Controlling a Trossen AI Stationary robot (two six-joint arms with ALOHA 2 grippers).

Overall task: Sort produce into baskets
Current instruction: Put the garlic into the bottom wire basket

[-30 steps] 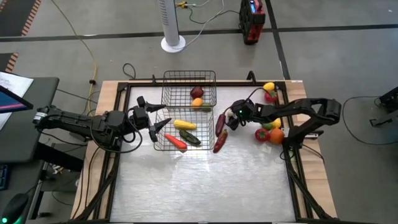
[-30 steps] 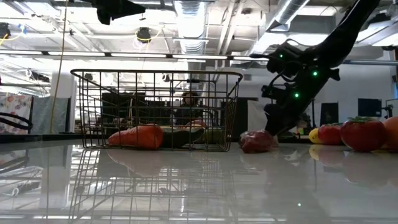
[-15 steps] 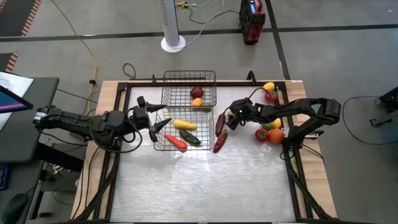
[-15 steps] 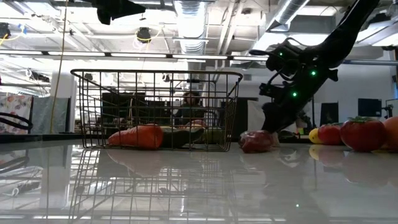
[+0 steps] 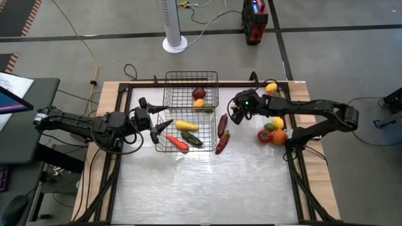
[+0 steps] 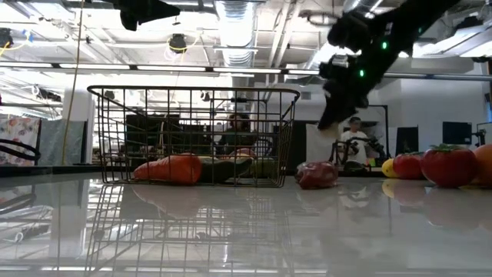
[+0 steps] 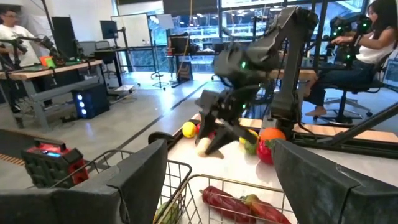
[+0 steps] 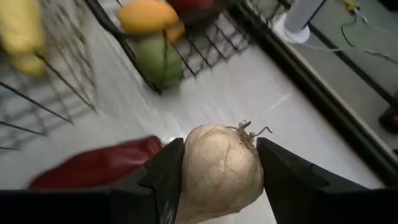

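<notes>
A pale, rounded bulb [image 8: 219, 168] with a dried root tuft sits clamped between the two dark fingers of the right tool [image 5: 237, 113], held above the counter [image 5: 207, 182] just beside the far basket [image 5: 191, 90]. Below it lie two dark red long vegetables [image 5: 222, 124], one behind the other, between the baskets and a cluster of round fruits [image 5: 272, 134] at the counter's right edge. The far basket holds a dark red fruit, an orange one [image 8: 148, 15] and a green one [image 8: 160, 59]. The near basket [image 5: 186, 132] carries yellow corn [image 5: 186, 125], a green long vegetable and an orange carrot [image 5: 177, 142]. The left tool [image 5: 155, 118] hangs over the near basket's left rim with its fingers spread wide and nothing between them.
</notes>
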